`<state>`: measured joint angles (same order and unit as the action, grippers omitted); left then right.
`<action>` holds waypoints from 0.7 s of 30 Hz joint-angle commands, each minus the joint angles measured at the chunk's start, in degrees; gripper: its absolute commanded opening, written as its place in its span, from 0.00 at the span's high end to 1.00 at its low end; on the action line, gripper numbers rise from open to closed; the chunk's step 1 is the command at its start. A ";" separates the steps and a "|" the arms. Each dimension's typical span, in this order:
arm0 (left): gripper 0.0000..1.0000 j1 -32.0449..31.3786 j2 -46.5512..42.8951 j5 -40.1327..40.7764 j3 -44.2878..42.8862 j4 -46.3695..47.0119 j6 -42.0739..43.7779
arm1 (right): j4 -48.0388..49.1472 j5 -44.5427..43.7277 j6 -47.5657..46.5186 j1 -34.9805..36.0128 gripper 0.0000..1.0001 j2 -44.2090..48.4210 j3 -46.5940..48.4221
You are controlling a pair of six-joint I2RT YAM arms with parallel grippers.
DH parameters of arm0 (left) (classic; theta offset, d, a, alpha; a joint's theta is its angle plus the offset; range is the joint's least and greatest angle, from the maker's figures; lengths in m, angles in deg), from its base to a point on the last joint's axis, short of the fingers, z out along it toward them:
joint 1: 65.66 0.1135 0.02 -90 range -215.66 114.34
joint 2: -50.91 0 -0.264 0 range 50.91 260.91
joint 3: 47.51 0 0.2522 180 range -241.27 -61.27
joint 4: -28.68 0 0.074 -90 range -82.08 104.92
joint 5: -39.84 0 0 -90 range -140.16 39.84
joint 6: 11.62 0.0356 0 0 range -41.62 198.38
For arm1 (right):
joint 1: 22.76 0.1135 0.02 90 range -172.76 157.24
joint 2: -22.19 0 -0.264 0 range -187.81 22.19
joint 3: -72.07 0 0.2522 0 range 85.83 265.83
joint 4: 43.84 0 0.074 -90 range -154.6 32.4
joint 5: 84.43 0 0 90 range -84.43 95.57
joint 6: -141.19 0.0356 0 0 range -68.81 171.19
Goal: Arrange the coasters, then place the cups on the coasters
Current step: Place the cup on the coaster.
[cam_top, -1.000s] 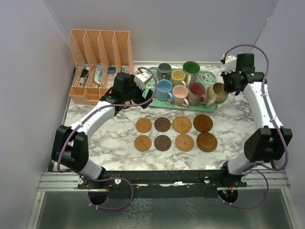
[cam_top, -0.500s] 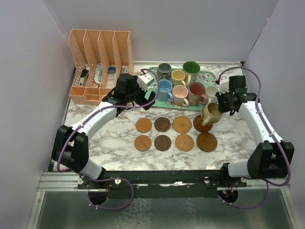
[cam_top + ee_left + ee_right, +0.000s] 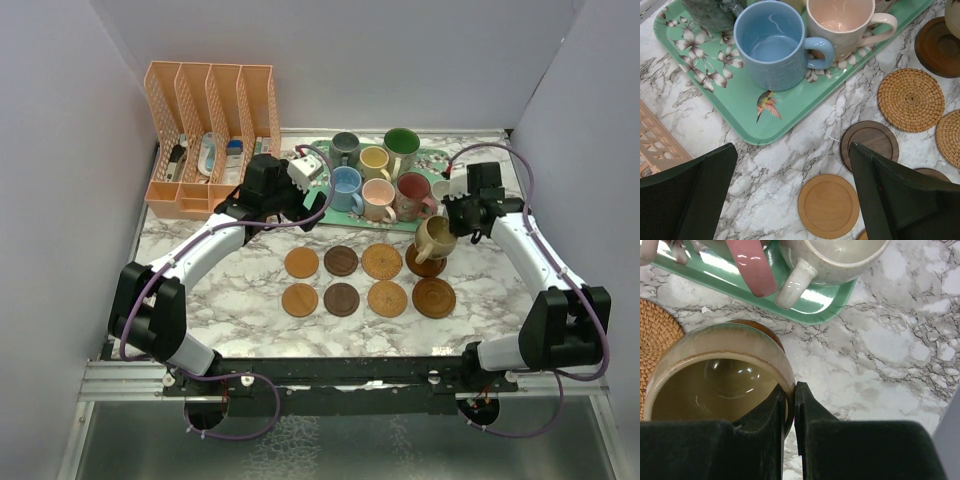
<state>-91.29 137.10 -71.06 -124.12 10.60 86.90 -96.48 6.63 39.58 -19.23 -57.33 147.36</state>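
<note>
The right tool (image 3: 790, 405) is nearly closed, pinching the wall of the tan cup (image 3: 715, 385) at its rim, one finger inside the cup and the other outside. In the top view this cup (image 3: 436, 238) hangs tilted under the tool, over the far-right coaster (image 3: 424, 265), a dark brown disc partly hidden by it. Whether the cup's base touches that coaster cannot be told.

The coasters lie on the marble desk (image 3: 480, 270) in two rows of four, just near of the teal tray (image 3: 745, 107). The other seven are bare: three in the far row (image 3: 341, 261) and four in the near row (image 3: 387, 298).

The left tool (image 3: 792, 147) is wide open and holds nothing. It hovers over the desk at the tray's near-left corner. The blue cup (image 3: 771, 45) stands on the tray just beyond the tool, with the pink cup (image 3: 840, 22) touching it on the right.

Also on the tray are the grey cup (image 3: 346, 148), yellow cup (image 3: 374, 160), green cup (image 3: 401, 145), dark red cup (image 3: 412, 192) and cream-white cup (image 3: 835, 255), the last at the tray's right end, just far of the held cup.

An orange file rack (image 3: 210, 135) stands at the far left.
</note>
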 commanded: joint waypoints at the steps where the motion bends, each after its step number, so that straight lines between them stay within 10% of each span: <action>1: 0.01 -0.22 -0.01 1.24 1.04 1.59 0.86 | 4.43 -1.13 1.01 0.50 0.99 0.82 -1.20; 21: 0.01 -0.91 1.16 1.91 0.73 1.64 1.54 | 5.97 -2.24 2.42 1.53 0.99 -2.46 -3.00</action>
<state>-91.81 137.82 -70.10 -123.82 10.60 87.68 -93.77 5.69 40.21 -18.25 -59.58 143.08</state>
